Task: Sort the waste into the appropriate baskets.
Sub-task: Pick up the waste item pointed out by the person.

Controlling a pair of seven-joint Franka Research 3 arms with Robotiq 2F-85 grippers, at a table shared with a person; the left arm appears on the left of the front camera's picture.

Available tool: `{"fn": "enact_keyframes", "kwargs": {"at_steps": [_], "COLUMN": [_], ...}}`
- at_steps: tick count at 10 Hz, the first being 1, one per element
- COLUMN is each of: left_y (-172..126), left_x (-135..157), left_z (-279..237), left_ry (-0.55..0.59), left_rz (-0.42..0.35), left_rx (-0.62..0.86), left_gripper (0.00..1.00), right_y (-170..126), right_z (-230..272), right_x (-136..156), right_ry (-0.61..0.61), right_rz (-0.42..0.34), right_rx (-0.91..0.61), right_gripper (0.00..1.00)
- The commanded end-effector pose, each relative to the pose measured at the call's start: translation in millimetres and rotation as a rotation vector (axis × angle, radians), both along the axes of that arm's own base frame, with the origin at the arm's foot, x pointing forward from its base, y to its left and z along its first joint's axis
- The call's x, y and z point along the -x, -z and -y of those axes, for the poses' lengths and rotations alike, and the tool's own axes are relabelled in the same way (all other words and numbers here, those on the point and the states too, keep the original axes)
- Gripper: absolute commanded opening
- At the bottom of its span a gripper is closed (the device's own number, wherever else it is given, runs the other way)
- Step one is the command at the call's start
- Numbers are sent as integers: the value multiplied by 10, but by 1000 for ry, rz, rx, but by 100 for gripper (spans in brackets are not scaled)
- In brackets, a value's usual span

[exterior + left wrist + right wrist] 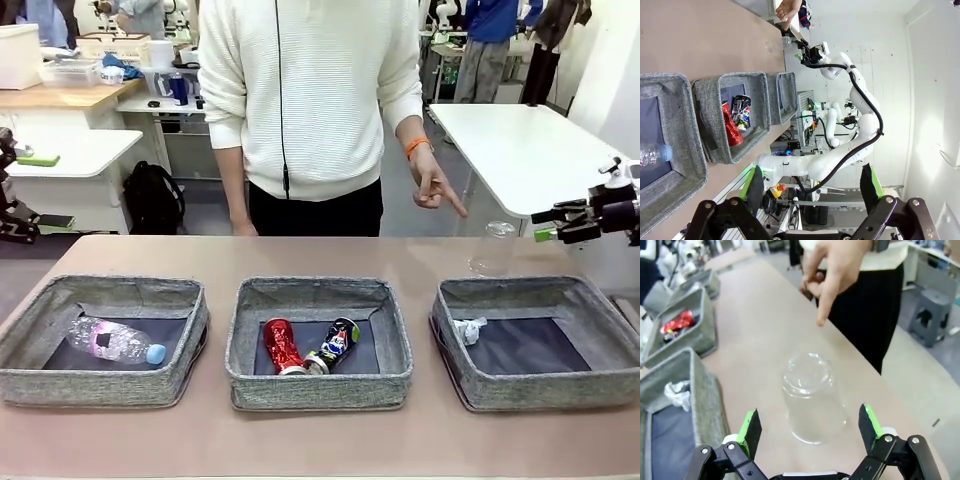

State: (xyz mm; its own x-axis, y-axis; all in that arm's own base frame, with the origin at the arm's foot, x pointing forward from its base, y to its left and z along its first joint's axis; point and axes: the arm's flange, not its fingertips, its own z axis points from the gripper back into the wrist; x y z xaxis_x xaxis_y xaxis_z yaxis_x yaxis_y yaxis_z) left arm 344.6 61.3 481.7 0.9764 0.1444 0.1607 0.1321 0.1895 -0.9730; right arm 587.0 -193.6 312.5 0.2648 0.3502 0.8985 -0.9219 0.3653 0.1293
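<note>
Three grey woven baskets stand in a row. The left basket (100, 385) holds a clear, blue-capped bottle (115, 342). A crushed red can (282, 345) and a dark can (335, 343) lie in the middle basket (320, 385). The right basket (540, 385) holds a white paper wad (468, 330). A clear plastic cup (812, 400) stands upside down on the table behind the right basket. My right gripper (810, 422) is open, with its fingers on either side of the cup and just short of it. My left gripper (812, 195) is open and empty, off the table's left end.
A person in a white sweater stands at the far side. Their hand (435, 185) points a finger down at the cup (492, 250). Bare tabletop (300, 255) lies behind the baskets. A white table (520, 150) stands beyond on the right.
</note>
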Motion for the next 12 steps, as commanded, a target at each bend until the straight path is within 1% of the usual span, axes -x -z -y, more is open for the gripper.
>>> {"fn": "enact_keyframes", "kwargs": {"at_steps": [1,3,4,5,6,10,12], "left_y": [-5,-5,-5,-5,-5,-5,-5], "left_x": [8,8,8,8,8,8,8], "left_z": [-6,-6,-6,-6,-6,-6,-6], "left_ry": [14,14,14,14,14,14,14], "left_rz": [20,20,20,20,20,20,20], "left_rx": [-1,-1,-1,-1,-1,-1,-1], "left_gripper": [100,100,100,100,100,100,100], "right_y": [51,143,227,295,336,432,470], "right_z": [46,-23,-70,-139,-227,-578,-711], "right_x": [-126,-253,-356,-428,-479,-559,-571], "right_ry": [-60,-106,-93,-97,-119,-232,-260], "right_rz": [14,0,-8,7,-6,-55,-66], "right_rx": [25,32,63,71,74,100,92], "right_gripper": [100,100,100,100,100,100,100]}}
